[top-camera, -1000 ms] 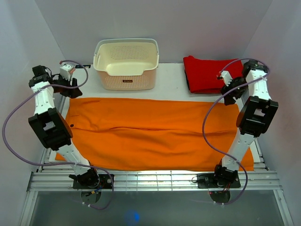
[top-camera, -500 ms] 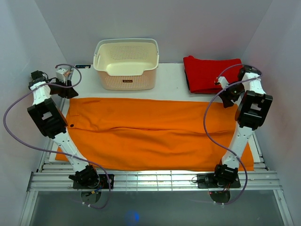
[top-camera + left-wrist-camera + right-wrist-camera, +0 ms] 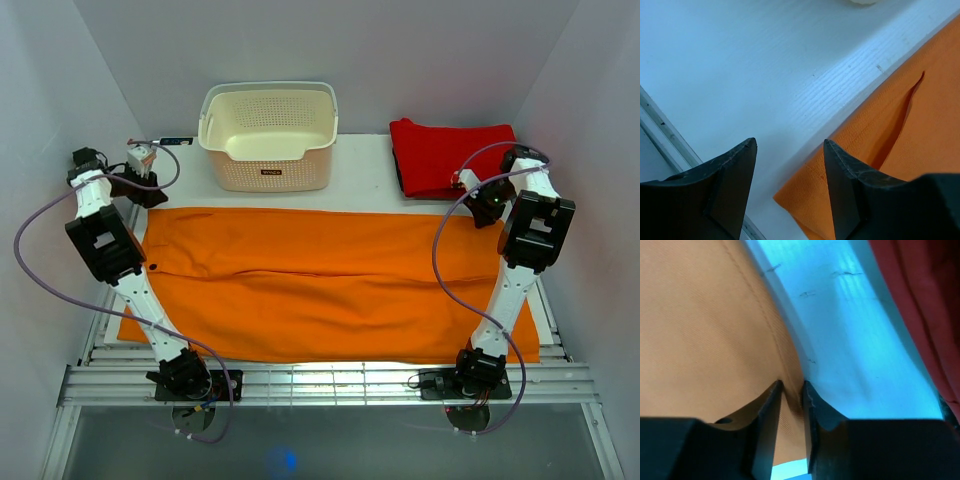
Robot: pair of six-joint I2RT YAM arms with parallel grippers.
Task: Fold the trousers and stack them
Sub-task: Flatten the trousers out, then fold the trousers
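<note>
— At the bottom of the frame, only the arm bases (image 3: pixel 190 380) and the near hem of the trousers (image 3: pixel 330 285). Spread flat and unfolded, reaching almost the full width of the table (image 3: pixel 365 175), lower left to lower right.

— And farther up?

— Up the cloth to its far edge. At the upper left corner, the left gripper (image 3: pixel 138 190), fingers well apart, hanging just over the corner of the orange cloth. Holding nothing.

— At the upper right?

— The right gripper (image 3: pixel 482 210), down on the far edge there. Nearly closed, with a ridge of orange cloth pinched between the fingers, going by the wrist view.

— Beyond that?

— A cream basket (image 3: pixel 268 135) at top centre. A red folded cloth (image 3: pixel 445 155) at top right, near the right fingers but apart from the trousers, with a strip of bare table between.

— So which step?

— Looks like the start of the first fold: taking hold of the two far corners. Half done, by this reading, with one side gripped and the other not.

— Next move?

— Probably lowering the left fingers around that corner and closing on it. Calls for catching both layers, not merely the top one. Then lifting both ends together, evenly, and carrying the far edge towards the bottom of the frame. Worth keeping clear of the red cloth on the right.
</note>
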